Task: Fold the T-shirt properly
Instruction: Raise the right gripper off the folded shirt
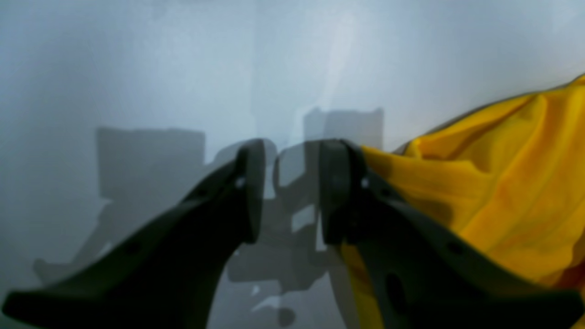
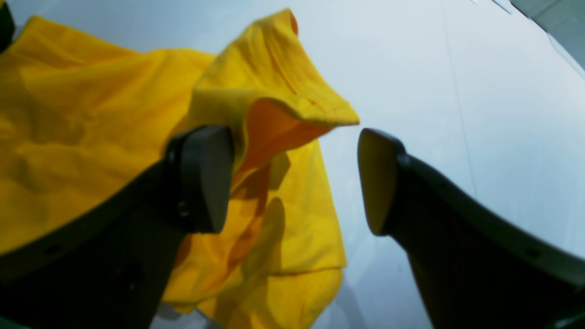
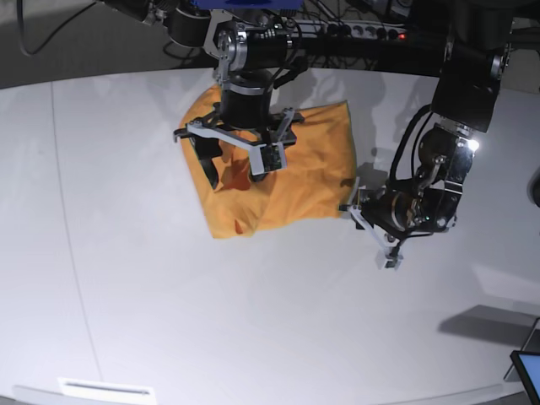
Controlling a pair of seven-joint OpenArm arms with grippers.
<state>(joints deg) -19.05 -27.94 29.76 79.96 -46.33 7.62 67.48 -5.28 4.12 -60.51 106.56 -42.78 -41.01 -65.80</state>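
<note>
The orange-yellow T-shirt (image 3: pixel 312 169) lies crumpled in a rough rectangle on the white table (image 3: pixel 169 295). My right gripper (image 3: pixel 236 164) hangs over the shirt's left part, pointing down. In the right wrist view its jaws (image 2: pixel 295 178) stand wide open, and a raised fold of the T-shirt (image 2: pixel 274 91) peaks just beyond them, near the left finger (image 2: pixel 201 178). My left gripper (image 3: pixel 371 234) sits low beside the shirt's right edge. In the left wrist view it (image 1: pixel 291 192) is open by a narrow gap with only table between the fingers, and the T-shirt (image 1: pixel 502 183) lies against the right finger's outer side.
A power strip and cables (image 3: pixel 371 32) run along the back of the table. A dark screen corner (image 3: pixel 527 367) shows at the bottom right. A white label (image 3: pixel 105 390) lies at the front edge.
</note>
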